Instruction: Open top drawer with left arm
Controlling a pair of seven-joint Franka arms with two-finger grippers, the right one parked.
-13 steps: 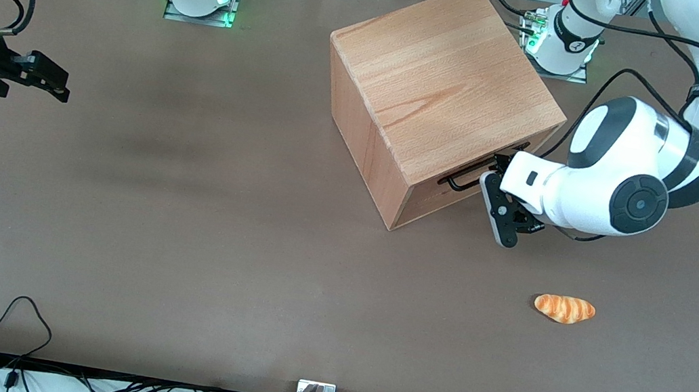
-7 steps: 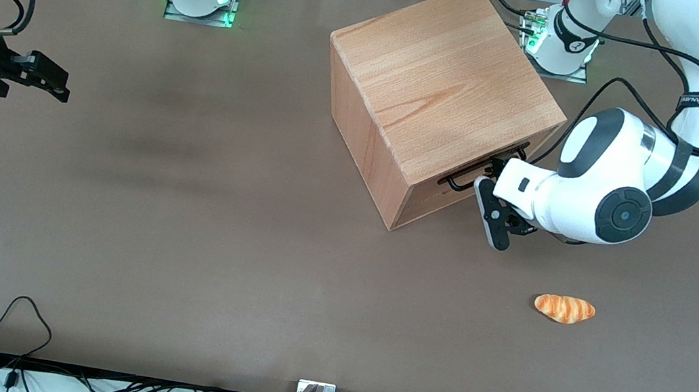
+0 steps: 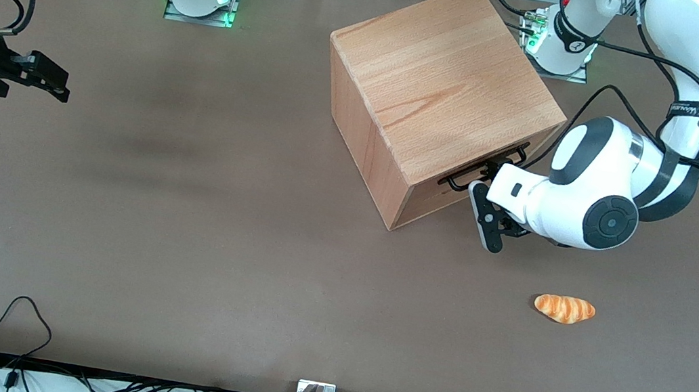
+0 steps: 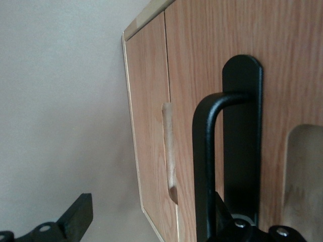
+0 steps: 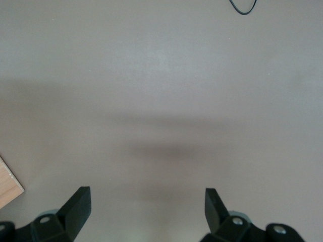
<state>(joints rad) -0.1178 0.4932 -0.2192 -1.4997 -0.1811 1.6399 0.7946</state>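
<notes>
Facing top drawer [image 3: 459,194], seemingly shut: open-fingered gripper [image 3: 487,202]

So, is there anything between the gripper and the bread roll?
No. In the front view only bare table lies between the gripper, at the top drawer, and the roll.

- The top drawer [image 3: 472,172] shows in the front view only as a thin strip under the cabinet [image 3: 436,92] top; the left arm [image 3: 586,192] covers only part of its front near the middle.
- The black bar handle [image 3: 480,168] is partly covered by the hand [image 3: 490,205]; whether a finger touches it cannot be told.
- In the left wrist view the handle [image 4: 209,166] and drawer front [image 4: 282,65] are cut off by the picture's edge.
- There only the tip of one finger [image 4: 75,222] shows; the other sits behind the handle, mostly cut off.
- The left arm's upper links run out of the front view's top edge.
</notes>
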